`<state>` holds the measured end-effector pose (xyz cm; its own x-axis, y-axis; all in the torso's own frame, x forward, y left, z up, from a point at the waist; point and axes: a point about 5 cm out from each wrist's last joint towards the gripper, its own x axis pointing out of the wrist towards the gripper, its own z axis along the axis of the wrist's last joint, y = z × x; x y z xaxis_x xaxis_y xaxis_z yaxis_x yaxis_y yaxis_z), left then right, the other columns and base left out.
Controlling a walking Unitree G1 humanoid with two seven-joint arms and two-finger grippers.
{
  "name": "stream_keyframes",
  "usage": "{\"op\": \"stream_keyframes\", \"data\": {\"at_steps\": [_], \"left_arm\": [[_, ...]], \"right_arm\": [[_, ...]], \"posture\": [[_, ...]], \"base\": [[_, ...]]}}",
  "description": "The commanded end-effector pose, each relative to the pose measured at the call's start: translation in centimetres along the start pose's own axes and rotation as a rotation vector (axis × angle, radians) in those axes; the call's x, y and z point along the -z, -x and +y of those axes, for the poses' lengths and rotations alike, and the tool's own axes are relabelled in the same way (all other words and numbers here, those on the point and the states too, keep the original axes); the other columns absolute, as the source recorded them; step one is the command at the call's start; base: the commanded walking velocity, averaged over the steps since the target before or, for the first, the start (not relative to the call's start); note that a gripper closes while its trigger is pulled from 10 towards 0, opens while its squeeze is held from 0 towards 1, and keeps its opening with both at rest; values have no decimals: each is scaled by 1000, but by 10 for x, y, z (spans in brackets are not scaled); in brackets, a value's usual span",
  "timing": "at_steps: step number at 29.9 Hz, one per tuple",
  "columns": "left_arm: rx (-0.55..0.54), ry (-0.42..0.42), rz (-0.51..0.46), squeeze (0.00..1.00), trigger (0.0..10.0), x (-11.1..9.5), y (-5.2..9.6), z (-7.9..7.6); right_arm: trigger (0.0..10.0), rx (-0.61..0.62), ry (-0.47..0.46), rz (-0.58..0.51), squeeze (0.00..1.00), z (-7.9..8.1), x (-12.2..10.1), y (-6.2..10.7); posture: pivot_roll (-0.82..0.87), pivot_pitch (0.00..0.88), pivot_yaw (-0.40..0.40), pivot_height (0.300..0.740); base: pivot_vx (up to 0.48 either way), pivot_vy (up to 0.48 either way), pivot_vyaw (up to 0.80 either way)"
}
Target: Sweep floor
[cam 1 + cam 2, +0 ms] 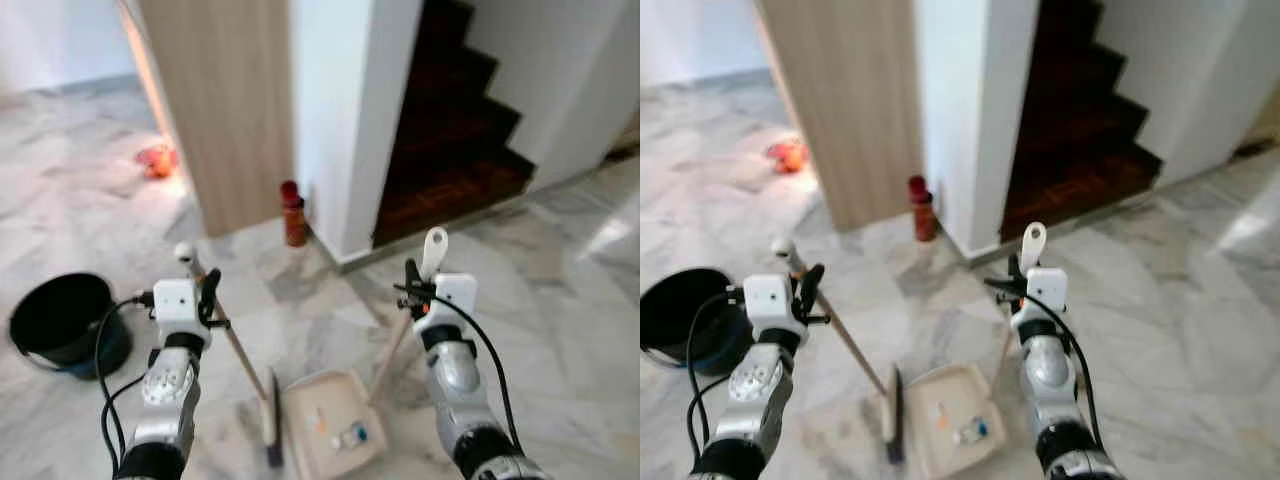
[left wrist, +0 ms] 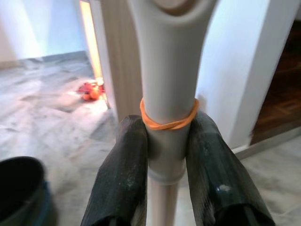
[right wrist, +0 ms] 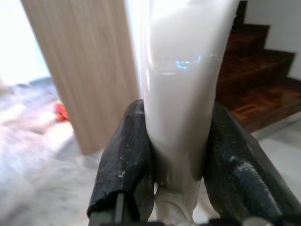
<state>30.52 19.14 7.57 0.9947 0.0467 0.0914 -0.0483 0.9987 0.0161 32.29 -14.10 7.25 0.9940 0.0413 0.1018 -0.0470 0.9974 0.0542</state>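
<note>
On the marble floor point(image 1: 560, 330) just before the robot lies a cream plastic dustpan point(image 1: 330, 425) holding scraps, the pale-handled broom point(image 1: 240, 360) head touching its edge. The left claw point(image 1: 208, 297) grips the broom handle; the right claw point(image 1: 412, 288) clamps the dustpan's upright handle. A black bucket point(image 1: 65, 320) sits left, a red bottle point(image 1: 293, 213) by the far wall.

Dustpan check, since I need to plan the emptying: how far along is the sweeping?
A few scraps already lie in the dustpan. The left pincer grips the broom handle, the right pincer the dustpan handle, brush head beside the pan. Left: tipping it into the black bucket.
</note>
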Motion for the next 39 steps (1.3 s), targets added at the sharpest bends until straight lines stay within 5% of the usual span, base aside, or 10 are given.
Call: {"op": "stream_keyframes", "data": {"at_steps": [1,39], "left_arm": [[10,-11,-34,0,10000,-8,-4,0],[-8,-16,-29,0,10000,-9,-3,5]], "right_arm": [[10000,24,-12,-39,0,-5,-7,-2],[10000,-18,-14,-46,0,-5,-12,-6]], "posture": [[110,0,11,740],[112,0,19,740]], "base": [[0,416,0],[0,394,134]]}}
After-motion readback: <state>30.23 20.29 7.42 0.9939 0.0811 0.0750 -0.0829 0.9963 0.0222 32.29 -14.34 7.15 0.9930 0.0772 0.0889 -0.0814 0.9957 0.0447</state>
